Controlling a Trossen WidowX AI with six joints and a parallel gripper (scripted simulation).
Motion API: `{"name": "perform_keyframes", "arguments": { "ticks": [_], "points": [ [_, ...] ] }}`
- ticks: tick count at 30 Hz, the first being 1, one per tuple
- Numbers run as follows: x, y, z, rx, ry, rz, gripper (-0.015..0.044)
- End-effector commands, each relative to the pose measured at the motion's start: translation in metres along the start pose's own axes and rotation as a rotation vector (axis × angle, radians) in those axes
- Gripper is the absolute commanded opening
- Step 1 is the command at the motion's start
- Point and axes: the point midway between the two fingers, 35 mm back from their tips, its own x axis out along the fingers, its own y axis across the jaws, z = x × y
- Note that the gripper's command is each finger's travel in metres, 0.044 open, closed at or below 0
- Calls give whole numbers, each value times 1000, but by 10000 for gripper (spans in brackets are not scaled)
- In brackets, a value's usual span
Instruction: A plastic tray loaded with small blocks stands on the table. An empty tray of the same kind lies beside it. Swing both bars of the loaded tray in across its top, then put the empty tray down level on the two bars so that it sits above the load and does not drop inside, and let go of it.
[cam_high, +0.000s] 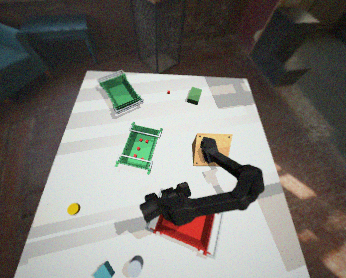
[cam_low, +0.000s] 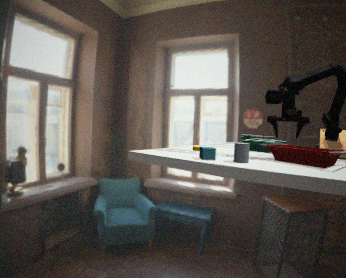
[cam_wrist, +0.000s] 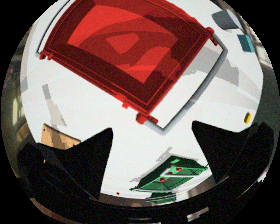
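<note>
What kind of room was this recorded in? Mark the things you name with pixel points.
Probably a sitting room or lounge in an older building, rather than a workshop: the exterior view shows a teal armchair (cam_low: 122, 212), a matching low bench (cam_low: 185, 212), and tall windows (cam_low: 42, 95) (cam_low: 199, 107) with deep sills set in plain brownish walls.

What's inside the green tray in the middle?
Small red blocks lie on the bottom of that green plastic tray. Two grey bars cross over its top, and anything right beneath them is covered, so I can't tell what's there.

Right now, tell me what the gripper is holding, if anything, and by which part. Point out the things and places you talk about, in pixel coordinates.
Nothing is held: the gripper (cam_high: 167, 194) (cam_low: 288, 134) (cam_wrist: 154, 128) is open above the red tray (cam_high: 186, 231) (cam_low: 305, 155) (cam_wrist: 125, 45), its fingers apart.
</note>
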Motion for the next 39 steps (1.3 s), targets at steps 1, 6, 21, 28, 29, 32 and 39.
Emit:
{"name": "perform_keyframes", "arguments": {
  "ticks": [1,6,21,28,29,32,39],
  "points": [
    [-4,39,35,-356,-38,-26,440],
    [-13,93,68,-823,-118,-78,440],
    [7,96,73,-885,-127,-82,440],
    [36,95,76,-885,-126,-78,440],
    [40,95,77,-885,-126,-78,440],
    [52,96,78,-885,-126,-77,440],
    [70,99,80,-884,-127,-77,440]
  ]
}}
